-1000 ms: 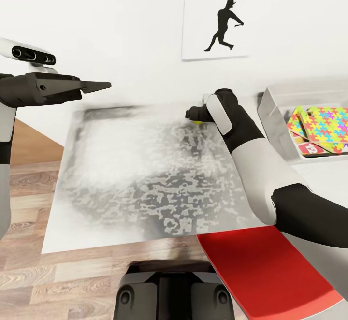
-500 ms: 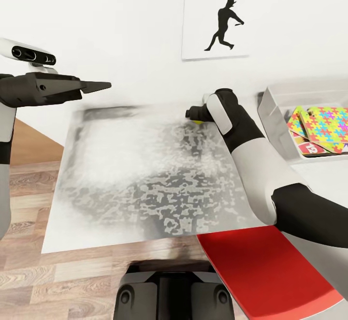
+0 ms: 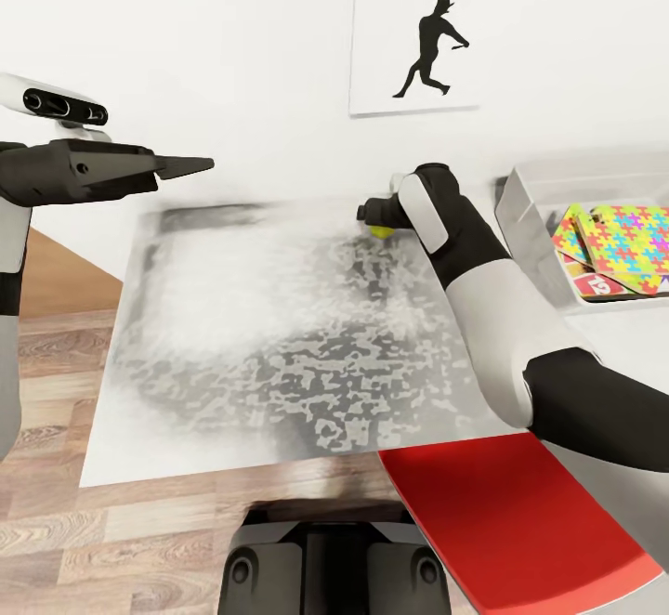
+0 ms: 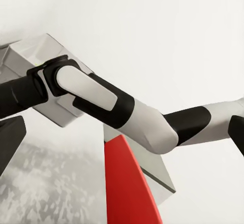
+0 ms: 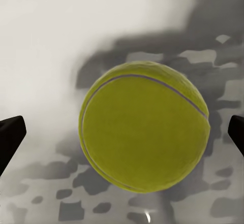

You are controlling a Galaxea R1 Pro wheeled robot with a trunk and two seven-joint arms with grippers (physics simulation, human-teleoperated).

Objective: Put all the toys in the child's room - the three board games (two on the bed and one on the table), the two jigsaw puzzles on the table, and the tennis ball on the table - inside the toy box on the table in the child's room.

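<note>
The tennis ball (image 3: 381, 230) rests near the far edge of the mottled grey table (image 3: 279, 346). My right gripper (image 3: 370, 215) is at the ball. In the right wrist view the ball (image 5: 145, 127) sits between the gripper's (image 5: 122, 135) open fingertips (image 5: 10, 135), which stand clear of it on both sides. The light grey toy box (image 3: 525, 225) stands to the right, holding the jigsaw puzzles (image 3: 632, 236) above a board game (image 3: 595, 286) with red edges. My left gripper (image 3: 190, 166) hangs open and empty above the table's left side.
A flat red panel (image 3: 511, 522) lies under my right forearm at the near right. A black silhouette picture (image 3: 413, 44) hangs on the white wall behind the table. Wood floor (image 3: 56, 355) shows left of and in front of the table.
My right wrist has shifted slightly, and more of the ball shows below the gripper. The left arm has not moved.
</note>
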